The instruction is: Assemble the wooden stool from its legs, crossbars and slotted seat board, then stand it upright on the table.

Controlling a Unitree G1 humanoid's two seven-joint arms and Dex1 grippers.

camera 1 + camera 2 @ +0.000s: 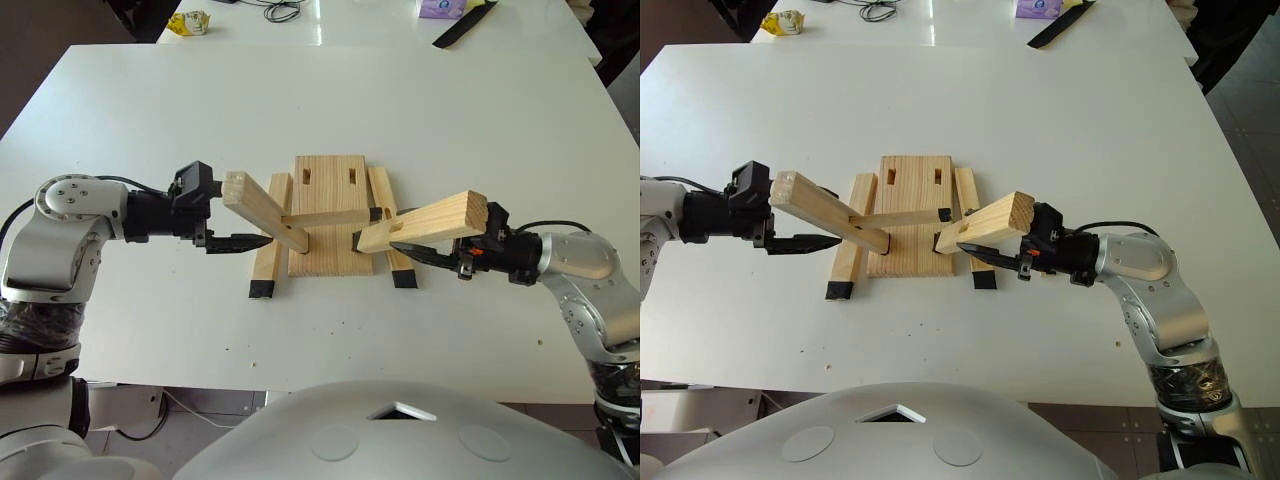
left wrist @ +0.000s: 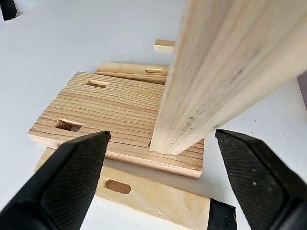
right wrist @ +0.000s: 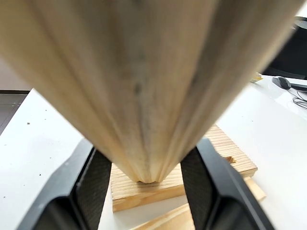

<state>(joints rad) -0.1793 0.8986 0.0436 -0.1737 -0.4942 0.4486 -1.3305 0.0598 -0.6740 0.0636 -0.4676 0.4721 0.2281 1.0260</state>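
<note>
The slotted seat board [image 1: 325, 190] lies flat at the table's middle. A wooden leg [image 1: 258, 208] slants up from the board toward my left gripper [image 1: 238, 242]. That gripper is open, its fingers [image 2: 62, 187] wide on either side of the leg's upper part. A crossbar [image 1: 335, 215] runs from this leg across the board. My right gripper [image 1: 425, 250] is shut on a second slanted leg [image 1: 430, 220], whose low end is at the board's right edge; its fingers [image 3: 96, 187] press both sides. Two more legs lie flat beside the board, one on the left [image 1: 268, 245], one on the right [image 1: 388, 215].
The white table [image 1: 120, 120] has open room all around the parts. At the far edge lie a yellow packet [image 1: 190, 22], cables [image 1: 283, 10], a purple box [image 1: 440, 8] and a black strip [image 1: 463, 25].
</note>
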